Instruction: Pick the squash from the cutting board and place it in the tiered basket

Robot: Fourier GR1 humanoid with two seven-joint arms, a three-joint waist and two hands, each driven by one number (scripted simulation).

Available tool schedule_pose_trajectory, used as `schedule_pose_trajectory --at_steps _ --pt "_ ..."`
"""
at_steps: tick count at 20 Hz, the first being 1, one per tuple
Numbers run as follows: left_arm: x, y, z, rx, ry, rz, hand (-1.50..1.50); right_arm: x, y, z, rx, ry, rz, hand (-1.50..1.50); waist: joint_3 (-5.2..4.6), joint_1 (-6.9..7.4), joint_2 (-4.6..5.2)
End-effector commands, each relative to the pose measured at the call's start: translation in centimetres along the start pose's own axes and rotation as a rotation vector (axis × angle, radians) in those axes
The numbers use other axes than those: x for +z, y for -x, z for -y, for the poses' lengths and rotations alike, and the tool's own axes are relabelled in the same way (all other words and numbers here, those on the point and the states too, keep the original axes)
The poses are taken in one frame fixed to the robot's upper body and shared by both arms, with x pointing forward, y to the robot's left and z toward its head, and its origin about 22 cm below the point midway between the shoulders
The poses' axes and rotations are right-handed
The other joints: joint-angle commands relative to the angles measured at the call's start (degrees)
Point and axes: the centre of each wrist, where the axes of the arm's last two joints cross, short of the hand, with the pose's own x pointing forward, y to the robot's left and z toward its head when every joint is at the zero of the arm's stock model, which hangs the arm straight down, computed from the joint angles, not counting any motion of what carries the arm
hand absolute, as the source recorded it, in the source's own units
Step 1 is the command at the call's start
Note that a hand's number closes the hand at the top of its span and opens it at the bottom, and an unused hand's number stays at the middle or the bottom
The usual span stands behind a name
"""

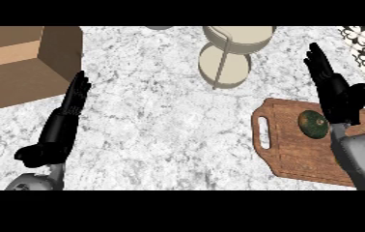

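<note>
Marble counter [164, 120]: we've got the squash [312, 123] sitting on the cutting board [285, 149], below the tiered basket [231, 52]. Our right hand [329, 81] hovers above it, fingers straight, probably lining up the grab. Left hand [68, 115] rests open.

Bright, even light on the marble counter [164, 110]; faint shadows, no glare.

Right hand [329, 83] hides part of the squash [312, 123].
</note>
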Motion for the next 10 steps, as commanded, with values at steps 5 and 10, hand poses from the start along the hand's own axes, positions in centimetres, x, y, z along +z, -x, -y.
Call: schedule_pose_trajectory --at_steps 5,10 --pt "0.8 1.4 -1.7 0.048 -0.021 -0.227 0.0 2.4 -3.0 -3.8 -0.249 -0.457 0.456 1.5 1.03 -1.14 -1.4" --pt "0.6 1.9 -3.9 0.129 0.01 -0.35 0.0 5.3 4.2 1.6 -0.061 0.074 0.084 -1.5 0.76 -1.81 -1.07"
